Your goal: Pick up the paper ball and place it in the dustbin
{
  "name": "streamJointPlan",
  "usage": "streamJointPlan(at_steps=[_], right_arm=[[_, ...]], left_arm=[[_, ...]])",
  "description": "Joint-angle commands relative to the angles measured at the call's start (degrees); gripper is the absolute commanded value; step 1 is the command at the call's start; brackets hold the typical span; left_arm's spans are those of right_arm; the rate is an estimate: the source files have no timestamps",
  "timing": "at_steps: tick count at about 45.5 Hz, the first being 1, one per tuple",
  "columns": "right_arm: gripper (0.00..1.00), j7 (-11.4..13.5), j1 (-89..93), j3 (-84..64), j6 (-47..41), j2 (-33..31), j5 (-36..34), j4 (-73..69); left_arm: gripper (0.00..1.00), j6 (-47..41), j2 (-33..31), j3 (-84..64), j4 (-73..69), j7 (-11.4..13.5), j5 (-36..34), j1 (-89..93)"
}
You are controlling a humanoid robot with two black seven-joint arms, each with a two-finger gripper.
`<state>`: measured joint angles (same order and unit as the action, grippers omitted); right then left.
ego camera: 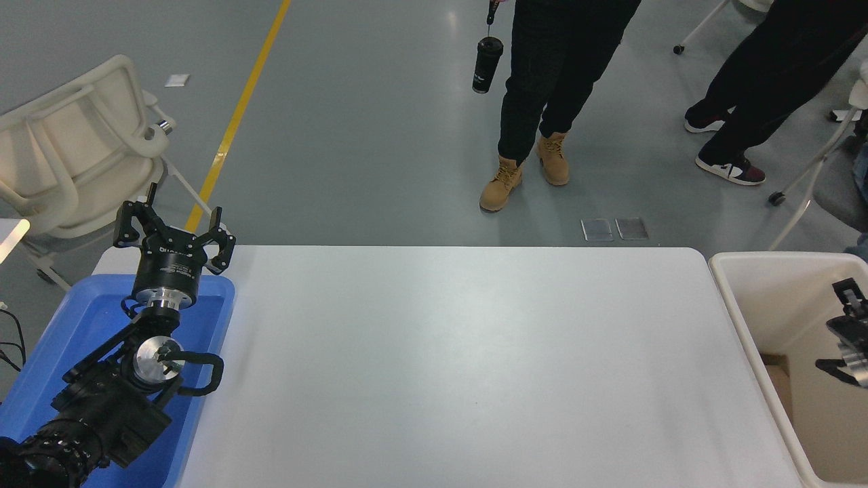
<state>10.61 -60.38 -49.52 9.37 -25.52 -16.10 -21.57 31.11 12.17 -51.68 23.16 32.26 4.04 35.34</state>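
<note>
- My right gripper (847, 329) comes in at the right edge, over the large cream-white rectangular plastic dustbin (753, 298) that stands off the right end of the white table (461, 366); only part of it shows, and I cannot tell whether it is released or clenched.
- The crumpled tan-brown paper ball is nowhere to be seen: not on the table, not in my visible grip. A tan patch low against the bin's near wall may be paper or card; I cannot say which.
- Judged from my place over the bin, the drop is likely at or near its end, though the ball itself would confirm it.
- My left gripper (173, 234) is parked at the table's far left corner, fingers spread wide and holding nothing, wrist raised over the shallow blue plastic tray (74, 318), the black arm running back to the lower left corner.
- The bin stands within my right arm's reach, so I carry only sideways.
- Beyond the far edge, a person in tan boots (519, 179) dangles a black tumbler (485, 64); a second person (753, 88) stands farther right.
</note>
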Motion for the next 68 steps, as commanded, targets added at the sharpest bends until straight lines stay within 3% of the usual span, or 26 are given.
streamJointPlan(at_steps=[1,21,42,54,68], right_arm=[[1.00,-0.1,-14.1,-8.8,-6.5,2.0,0.1,-10.1],[1.00,0.2,-35.8,-16.0,-15.3,1.6,3.0,-34.4],[1.00,0.4,-67.7,-23.9,-31.9,-5.9,7.3,-67.2],[1.00,0.4,-81.0,-24.6,-44.7,-10.0,7.3,-72.3],[1.00,0.8,-88.9,-22.6,-50.8,-6.3,8.6,-72.6]], left_arm=[[0.99,0.0,0.0,0.0,0.0,0.0,0.0,0.1],[0.99,0.0,0.0,0.0,0.0,0.0,0.0,0.1],[0.99,0.0,0.0,0.0,0.0,0.0,0.0,0.0],[0.99,0.0,0.0,0.1,0.0,0.0,0.0,0.0],[0.99,0.0,0.0,0.1,0.0,0.0,0.0,0.0]])
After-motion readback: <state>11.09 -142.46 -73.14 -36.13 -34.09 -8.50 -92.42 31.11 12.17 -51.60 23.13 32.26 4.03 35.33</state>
